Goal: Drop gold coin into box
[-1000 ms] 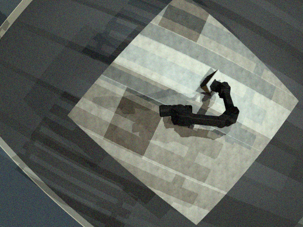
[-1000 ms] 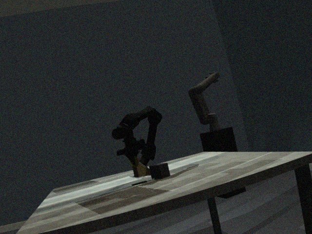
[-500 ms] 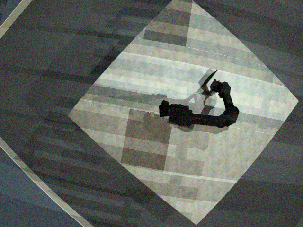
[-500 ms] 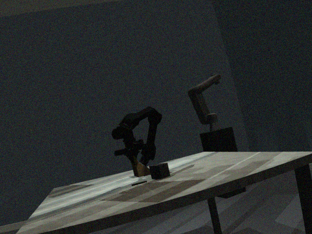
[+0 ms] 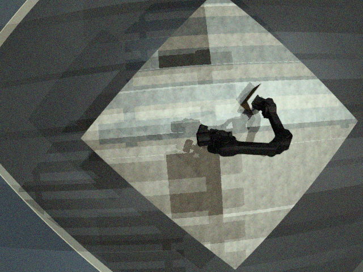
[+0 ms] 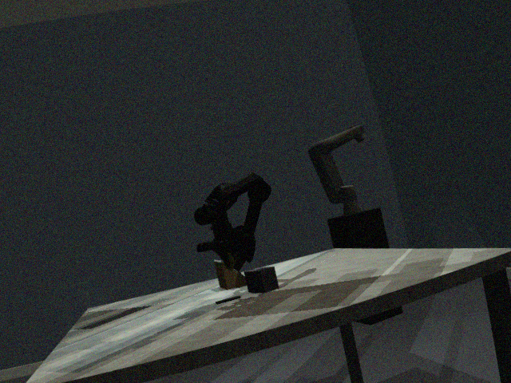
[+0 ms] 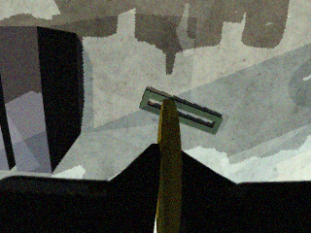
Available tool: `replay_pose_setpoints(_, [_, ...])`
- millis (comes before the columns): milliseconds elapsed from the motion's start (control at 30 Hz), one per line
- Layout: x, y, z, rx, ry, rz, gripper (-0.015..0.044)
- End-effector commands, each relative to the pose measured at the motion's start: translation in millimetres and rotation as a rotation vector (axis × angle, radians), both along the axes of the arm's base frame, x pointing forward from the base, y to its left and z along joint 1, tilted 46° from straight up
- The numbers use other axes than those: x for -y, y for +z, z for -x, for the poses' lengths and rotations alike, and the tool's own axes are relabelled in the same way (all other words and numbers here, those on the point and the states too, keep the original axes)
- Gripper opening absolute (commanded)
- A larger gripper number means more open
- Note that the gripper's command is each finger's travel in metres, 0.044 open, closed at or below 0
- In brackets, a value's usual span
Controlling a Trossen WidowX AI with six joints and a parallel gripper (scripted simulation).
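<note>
My gripper (image 7: 160,151) is shut on the gold coin (image 7: 170,167), which stands edge-on between the fingers in the wrist view. The green holder (image 7: 218,127) (image 6: 227,300) lies below; its groove shows empty. The coin's far end overlaps the holder's left part in the wrist view, at a steep angle to the groove. The grey box (image 7: 60,102) (image 6: 262,279) is at the left of the wrist view; a black strip at the frame's edge may be its slot. In the top and exterior views the arm is very dark, and I cannot make out the fingers or coin. Box and holder cannot be told in the top view.
A brown angled piece (image 5: 245,106) (image 6: 227,278) stands close to the arm's base and near the box. Another arm (image 6: 329,168) stands on a black block (image 6: 358,230) beyond the table. Patchy shadows and light bands cross the table (image 5: 264,181).
</note>
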State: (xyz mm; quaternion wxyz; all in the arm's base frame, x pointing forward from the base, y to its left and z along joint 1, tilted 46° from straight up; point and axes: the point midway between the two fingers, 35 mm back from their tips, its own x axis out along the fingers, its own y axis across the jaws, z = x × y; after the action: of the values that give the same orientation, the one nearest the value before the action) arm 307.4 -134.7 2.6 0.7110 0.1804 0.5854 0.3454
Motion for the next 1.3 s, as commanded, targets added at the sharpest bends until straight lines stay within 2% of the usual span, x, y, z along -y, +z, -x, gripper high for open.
replay_pose_setpoints(0, [-6.6, 8.2, 0.7, -0.002, -0.006, -0.003, 0.0000])
replay_pose_setpoints(1267, [-75.6, 70.4, 17.7, -0.001, -0.001, -0.012, 0.0000])
